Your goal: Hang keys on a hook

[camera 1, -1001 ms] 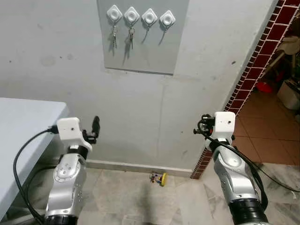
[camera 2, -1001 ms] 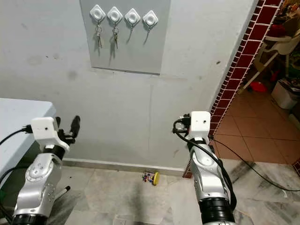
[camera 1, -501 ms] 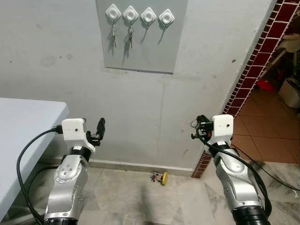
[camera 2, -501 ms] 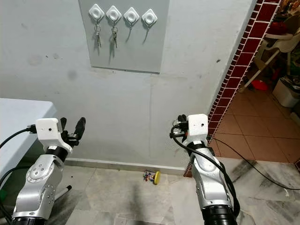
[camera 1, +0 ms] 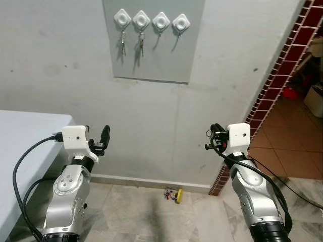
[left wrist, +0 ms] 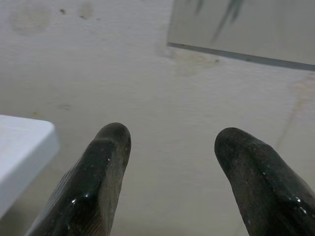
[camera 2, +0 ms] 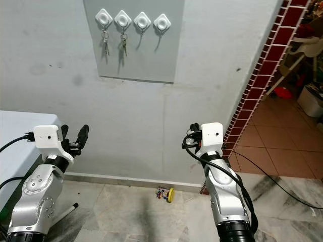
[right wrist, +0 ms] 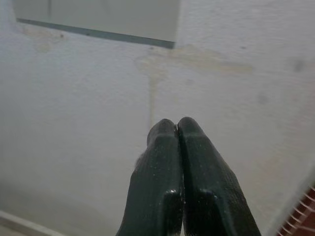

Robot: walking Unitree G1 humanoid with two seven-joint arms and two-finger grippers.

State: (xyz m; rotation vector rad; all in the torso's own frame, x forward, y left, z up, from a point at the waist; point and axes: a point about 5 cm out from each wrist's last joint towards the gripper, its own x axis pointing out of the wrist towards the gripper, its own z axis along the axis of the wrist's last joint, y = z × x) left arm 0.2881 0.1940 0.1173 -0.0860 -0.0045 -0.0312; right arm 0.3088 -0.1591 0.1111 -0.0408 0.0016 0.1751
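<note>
Grey hook board [camera 1: 153, 38] high on wall: two key sets hung, two right hooks [camera 1: 180, 22] free. Small toy with yellow wheel [camera 1: 172, 193] on floor by skirting. Left claw [left wrist: 170, 169] released; right claw [right wrist: 178, 129] clenched, holding a key ring. Reach up, hang ring.

Both silver arms were raised from the elbows, forearms angled up and forward. The left gripper [left wrist: 167, 147] pointed ahead with its two black fingers [left wrist: 101, 172] spread well apart. The right gripper [right wrist: 177, 129] was held at about the same height, its fingers [right wrist: 197, 162] pressed flat together with a thin key ring between them. A black cable looped from each wrist.
</note>
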